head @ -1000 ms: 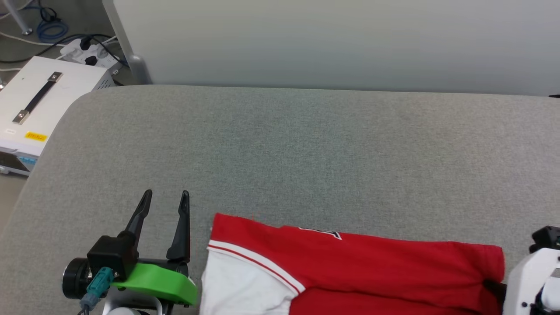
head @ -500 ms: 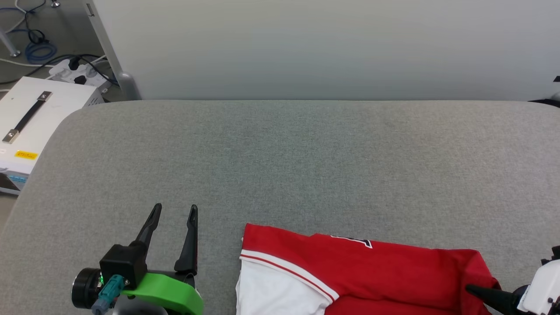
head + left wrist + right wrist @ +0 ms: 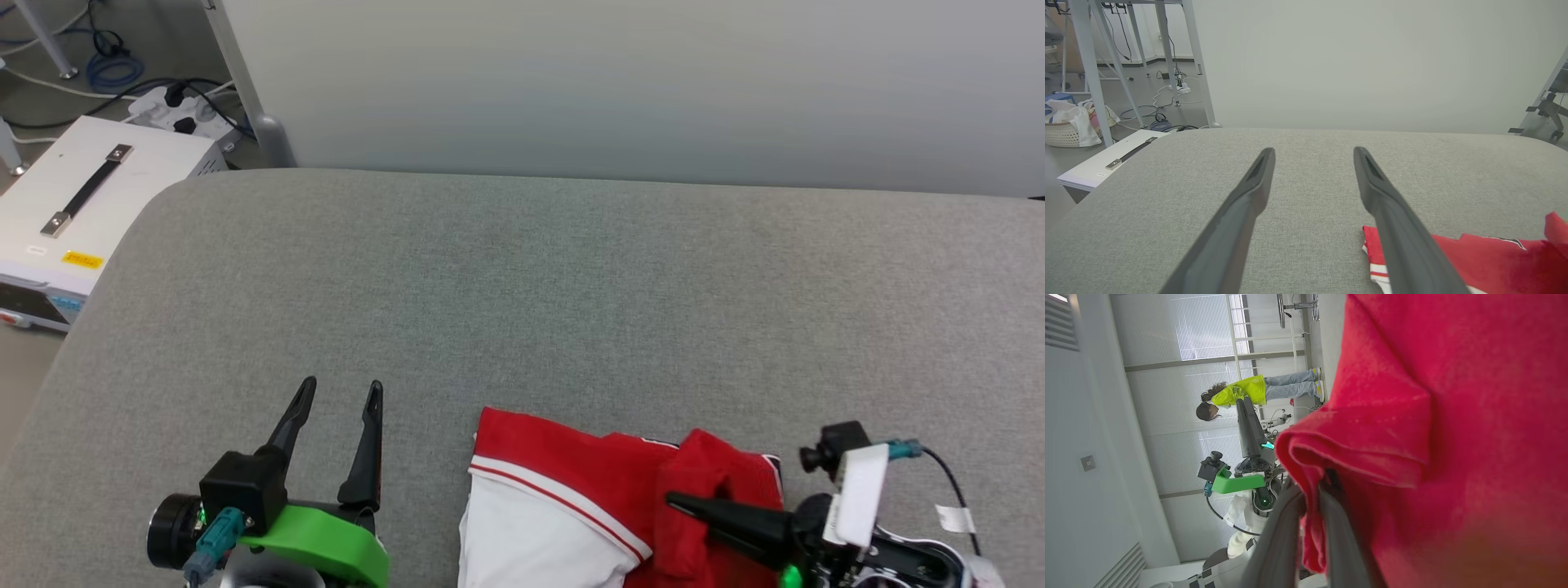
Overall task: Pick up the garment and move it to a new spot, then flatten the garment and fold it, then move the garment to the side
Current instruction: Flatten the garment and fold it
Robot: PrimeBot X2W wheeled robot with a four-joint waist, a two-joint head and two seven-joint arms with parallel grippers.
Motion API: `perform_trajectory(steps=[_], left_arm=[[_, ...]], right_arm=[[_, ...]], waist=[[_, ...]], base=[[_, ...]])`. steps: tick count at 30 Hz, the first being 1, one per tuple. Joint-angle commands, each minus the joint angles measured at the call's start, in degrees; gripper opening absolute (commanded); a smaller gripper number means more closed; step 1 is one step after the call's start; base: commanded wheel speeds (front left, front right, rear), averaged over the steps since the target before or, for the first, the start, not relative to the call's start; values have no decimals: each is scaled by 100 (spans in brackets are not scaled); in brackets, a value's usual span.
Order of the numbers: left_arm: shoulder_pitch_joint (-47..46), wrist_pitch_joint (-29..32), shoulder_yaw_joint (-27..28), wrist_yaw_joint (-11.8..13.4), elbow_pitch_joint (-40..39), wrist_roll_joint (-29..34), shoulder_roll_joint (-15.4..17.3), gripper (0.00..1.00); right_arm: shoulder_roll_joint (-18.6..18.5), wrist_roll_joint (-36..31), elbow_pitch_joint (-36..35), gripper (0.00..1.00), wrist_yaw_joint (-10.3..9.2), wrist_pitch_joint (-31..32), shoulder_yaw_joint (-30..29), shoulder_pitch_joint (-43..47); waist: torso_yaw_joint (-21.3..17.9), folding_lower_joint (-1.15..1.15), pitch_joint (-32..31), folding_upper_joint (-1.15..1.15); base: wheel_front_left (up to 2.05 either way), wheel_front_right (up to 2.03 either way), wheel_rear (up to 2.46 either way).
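Red garment (image 3: 563, 457): right end is now doubling leftward; folding is progressing.
Right gripper (image 3: 676, 500): clamping that end.
Left gripper (image 3: 342, 384): waiting, fingers spread.

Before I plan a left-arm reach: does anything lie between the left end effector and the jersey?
Nothing visible does. Only bare grey padded surface separates the open left end effector from the red jersey; the right end effector is shut on a fold of it.

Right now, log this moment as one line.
step: fold | right pincer: shut on red jersey-style fabric shirt, edge bunched up | left pincer: open, empty, left of shirt | surface: grey fabric table
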Motion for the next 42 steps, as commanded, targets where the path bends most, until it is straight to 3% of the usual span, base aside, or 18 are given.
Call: perform_trajectory(steps=[1,7,16,18,21,26,31,36,42], left_arm=[[-144,0,-13,-41,8,41,-46,100],[-411,-43,-49,-129,97,92,-146,100],[-770,-100,-71,-275,318,177,-286,100],[-797,-111,-56,-301,372,178,-312,100],[-821,-126,-26,-346,450,181,-353,100],[-808,-137,4,-394,555,208,-376,100],[-768,-142,19,-425,602,220,-382,100],[-732,-144,37,-427,631,220,-377,100],[-649,-145,64,-389,693,201,-360,100]], right_arm=[[9,217,9,0,-2,-234,339,-157],[10,623,-91,0,-2,-1118,1630,-478],[10,211,308,0,-2,-2173,2489,-876],[10,206,397,12,-2,-2240,2632,-884],[10,226,400,100,-2,-2437,2791,-893],[1,272,182,100,-2,-2587,2923,-880],[-219,-170,-610,100,-2,-2964,2933,-850],[-892,-1930,-1272,100,-2,-4252,3001,-837],[-1351,-4013,-1112,100,-2,-5524,2426,-570]], waist=[[118,0,154,0],[306,0,492,0],[501,0,874,0],[514,0,903,0],[516,0,917,0],[475,0,828,0],[412,0,702,0],[332,0,602,0],[169,0,453,0]], base=[[0,0,0],[0,0,0],[0,0,0],[0,0,0],[0,0,0],[0,0,0],[0,0,0],[0,0,0],[0,0,0]])
